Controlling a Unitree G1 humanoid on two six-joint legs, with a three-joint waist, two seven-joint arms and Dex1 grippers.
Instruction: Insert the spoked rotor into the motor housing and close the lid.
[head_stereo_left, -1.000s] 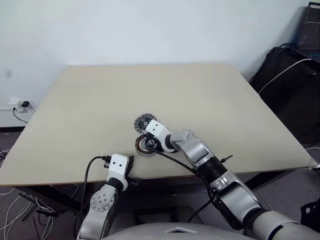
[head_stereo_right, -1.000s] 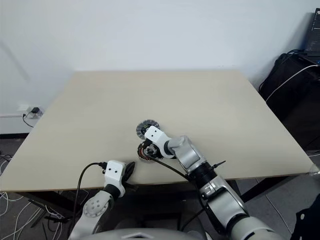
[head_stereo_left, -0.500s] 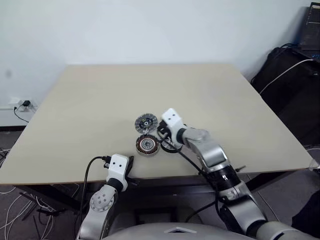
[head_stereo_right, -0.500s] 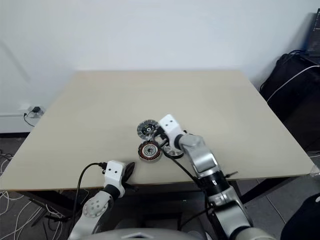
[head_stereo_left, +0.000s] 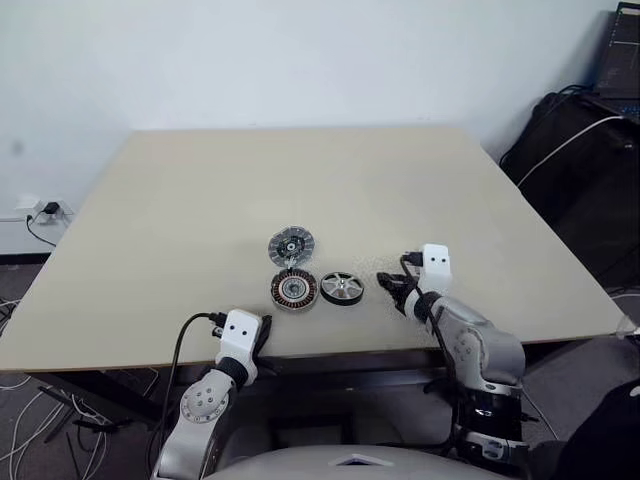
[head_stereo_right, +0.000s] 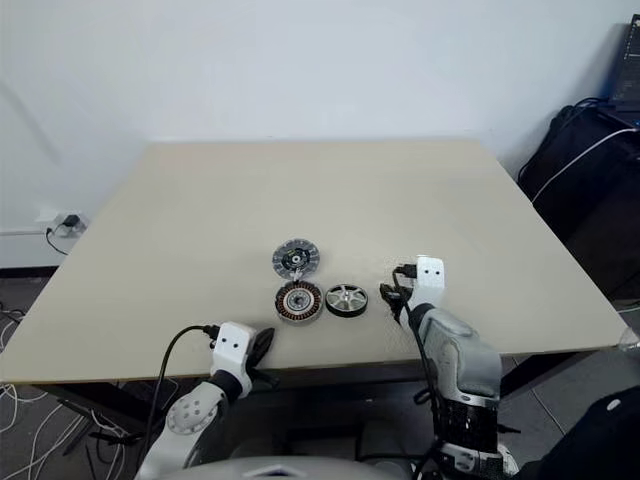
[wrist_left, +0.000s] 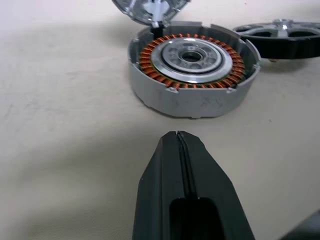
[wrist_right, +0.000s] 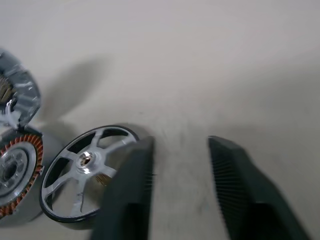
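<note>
Your three parts sit close together near the desk's (head_stereo_left: 200, 200) near edge, a little left of its middle. The motor housing (head_stereo_left: 294, 290) lies face up with its copper windings showing; the spoked rotor (head_stereo_left: 342, 288) lies flat just beside it on the right, almost touching but not inside. The lid (head_stereo_left: 291, 245) lies just behind the housing, toward the far edge, and in the left wrist view it looks hinged or touching at the housing's rim.

You are at the first step, as I judge it: the rotor is not yet seated. Your right gripper (head_stereo_left: 397, 291) hovers near the rotor, on its right, its fingers (wrist_right: 131, 190) parted and gripping nothing. Your left gripper (wrist_left: 178, 150) rests at the near edge, fingers closed and empty, pointing at the housing.

The next move calls for bringing the open right fingers across the rotor's rim, lifting it, and centring its hub over the housing's silver core before lowering.

Nothing lies between the gripper and the rotor. Mind the lid: it stands close behind the housing and could be knocked. Beyond the right edge sit a dark bag (head_stereo_left: 570, 160) and cables, well apart.
</note>
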